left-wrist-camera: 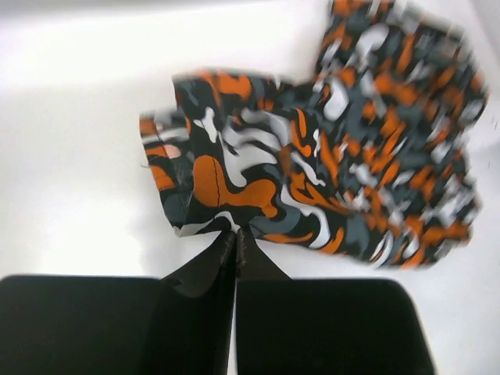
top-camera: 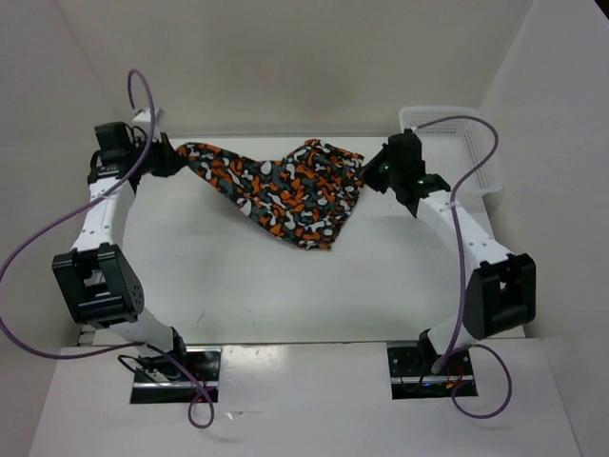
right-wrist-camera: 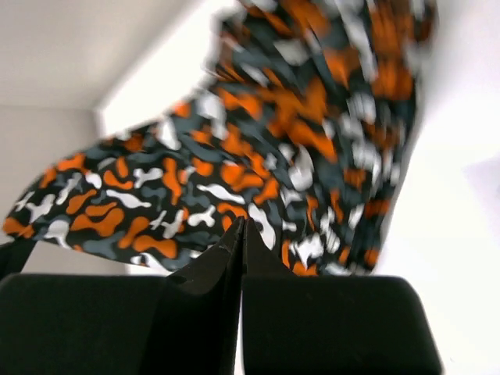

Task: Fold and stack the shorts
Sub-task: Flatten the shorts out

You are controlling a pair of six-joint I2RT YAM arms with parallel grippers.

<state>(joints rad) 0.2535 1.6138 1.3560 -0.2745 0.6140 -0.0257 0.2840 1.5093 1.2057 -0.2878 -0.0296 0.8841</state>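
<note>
The camouflage-print shorts hung from the left arm alone over the far half of the white surface. Their upper edge dipped and rose from side to side and the rest sagged to a point near the surface's middle; whether that low point touched the surface could not be told from above. The left pincer was clamped tight on a bunched corner at the cloth's left end, its fingers pressed together with no gap. The right pincer was closed on nothing, just beside the right end. In the overhead view both sets of fingertips were hidden behind the wrists and the cloth. Both wrist views blurred the farther cloth, so the waistband and leg openings were hard to make out. A white mesh basket sat at the far right corner, partly covered by the right arm.
</note>
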